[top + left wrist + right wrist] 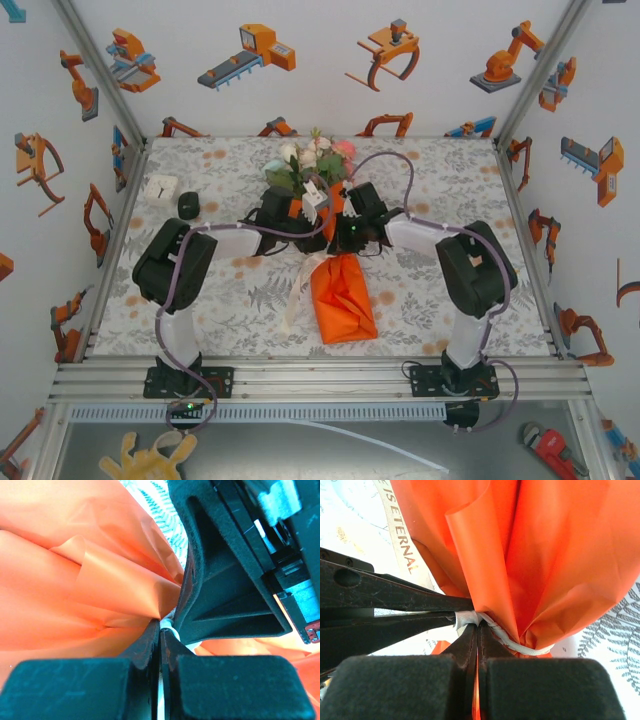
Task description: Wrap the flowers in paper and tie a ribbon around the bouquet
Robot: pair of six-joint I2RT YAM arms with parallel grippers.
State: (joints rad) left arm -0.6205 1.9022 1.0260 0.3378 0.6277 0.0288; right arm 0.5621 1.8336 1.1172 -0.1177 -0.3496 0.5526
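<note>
The bouquet (342, 295) lies at the middle of the table (225, 305), its creased orange paper (560, 555) cinched by a cream ribbon (512, 645), with pink-white blooms (318, 158) beyond. We see the left gripper (161, 635) and right gripper (477, 630), 2 finger pairs, pinching that ribbon.

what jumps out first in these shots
The bright orange paper cone lying mid-table stands out most, with the pink and white flowers at its far end. Both arms meet at its neck, where the left fingers and the right fingers pinch shut on the cream-white ribbon wound around it.
</note>
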